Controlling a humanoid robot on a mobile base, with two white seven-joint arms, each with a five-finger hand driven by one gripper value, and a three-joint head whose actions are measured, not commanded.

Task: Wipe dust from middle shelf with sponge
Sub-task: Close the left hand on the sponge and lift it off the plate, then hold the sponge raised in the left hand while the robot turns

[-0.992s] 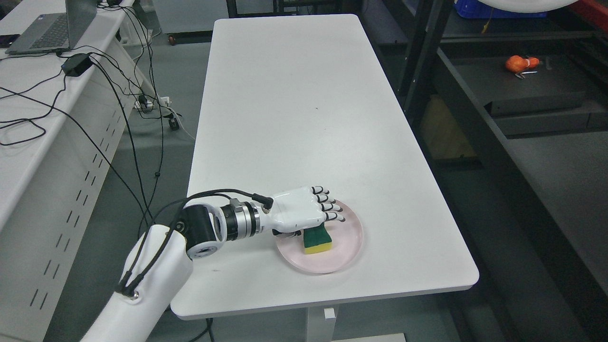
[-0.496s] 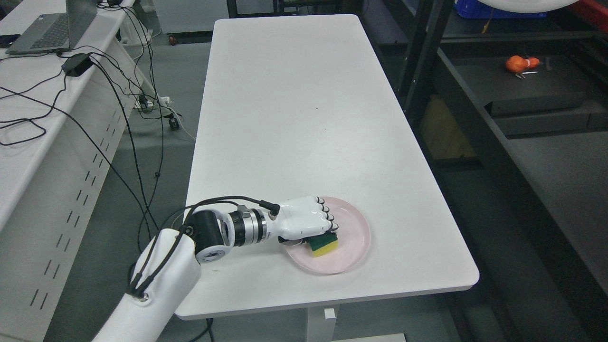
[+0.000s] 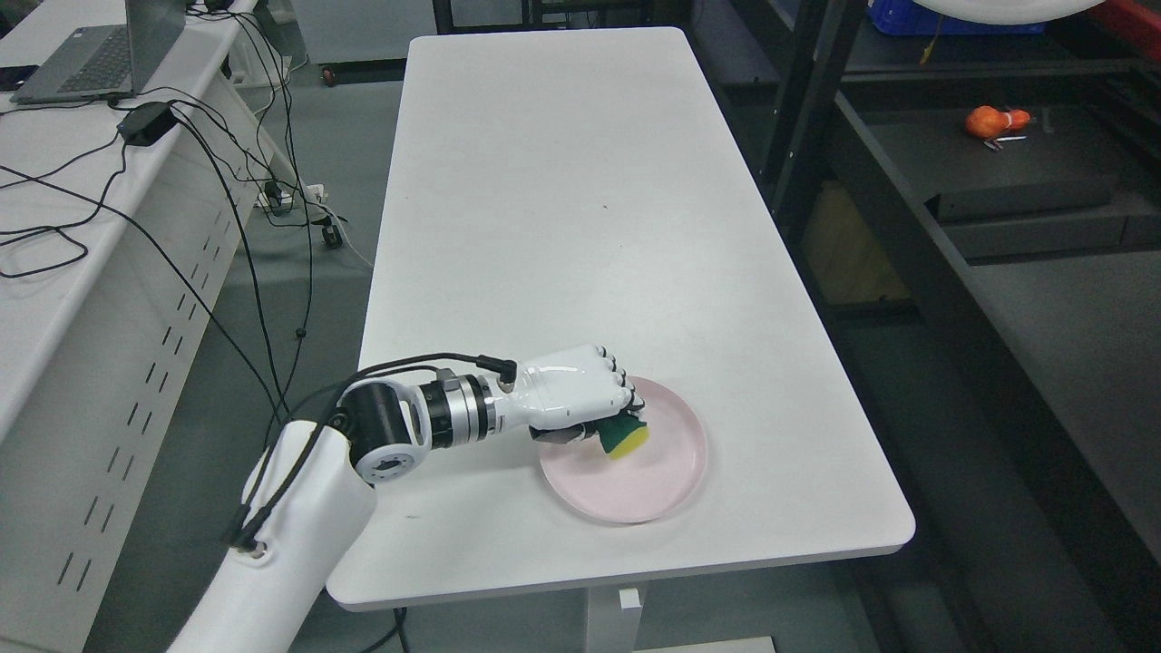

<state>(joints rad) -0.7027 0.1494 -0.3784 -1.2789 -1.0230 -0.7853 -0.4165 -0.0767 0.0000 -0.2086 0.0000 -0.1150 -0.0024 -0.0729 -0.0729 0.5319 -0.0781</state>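
Note:
My left hand reaches in from the lower left over the left part of a pink plate near the front of the white table. Its fingers are curled around a yellow and green sponge, which is tilted and lifted off the plate. Only the sponge's lower right end shows below the knuckles. The dark metal shelving stands to the right of the table. My right arm does not show.
A white desk with a laptop, a power brick and trailing cables runs along the left. An orange object lies on a dark shelf board at the upper right. A black shelf post stands close to the table's right edge.
The left hand's fingers went from spread above the sponge to closed around it, then rose a little with the sponge tilted off the plate. The plate slid slightly to the right.

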